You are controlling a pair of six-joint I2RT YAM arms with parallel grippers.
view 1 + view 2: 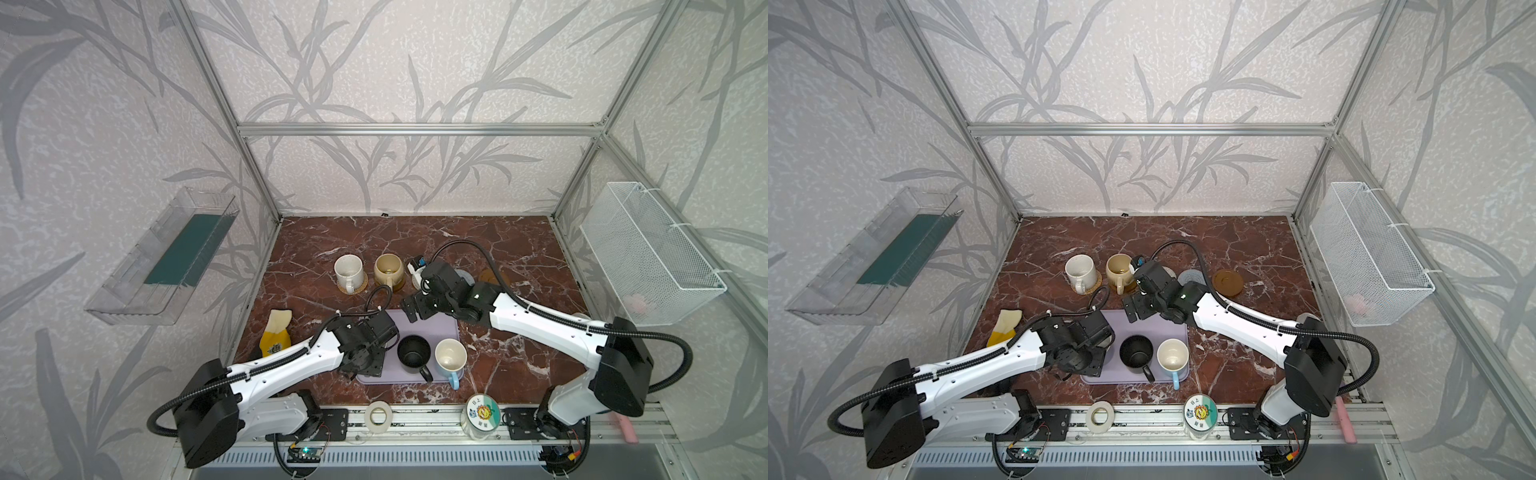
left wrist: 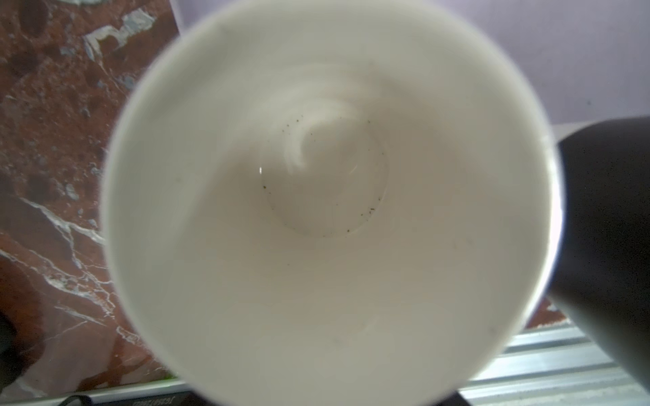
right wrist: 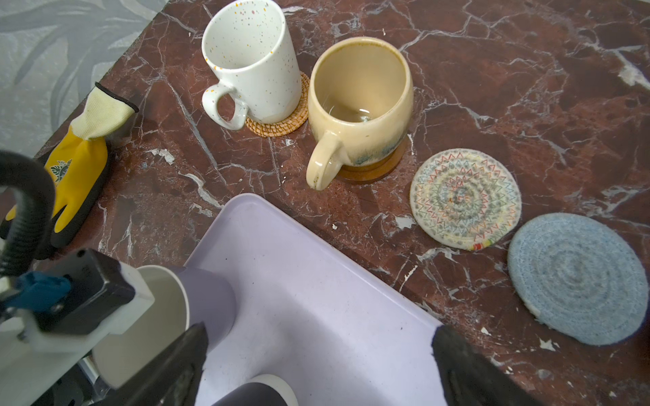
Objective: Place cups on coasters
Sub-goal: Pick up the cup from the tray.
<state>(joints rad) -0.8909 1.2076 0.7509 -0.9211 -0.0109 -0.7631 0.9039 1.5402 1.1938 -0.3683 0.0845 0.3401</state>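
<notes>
We see the left gripper [image 1: 374, 347] over the smooth lavender mug [image 3: 207, 298], upright on the matte tray [image 3: 316, 281], with its jaws open, though we cannot tell just how far or whether they are closing; the right gripper [image 3: 320, 334] hangs wide open nearby. A shallow bite on that slick, rounded ceramic rim, we judge, could tip it into the black mug [image 1: 413, 353] just beside.

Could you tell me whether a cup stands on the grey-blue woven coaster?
No, the grey-blue woven round coaster lies bare, with nothing on it.
</notes>
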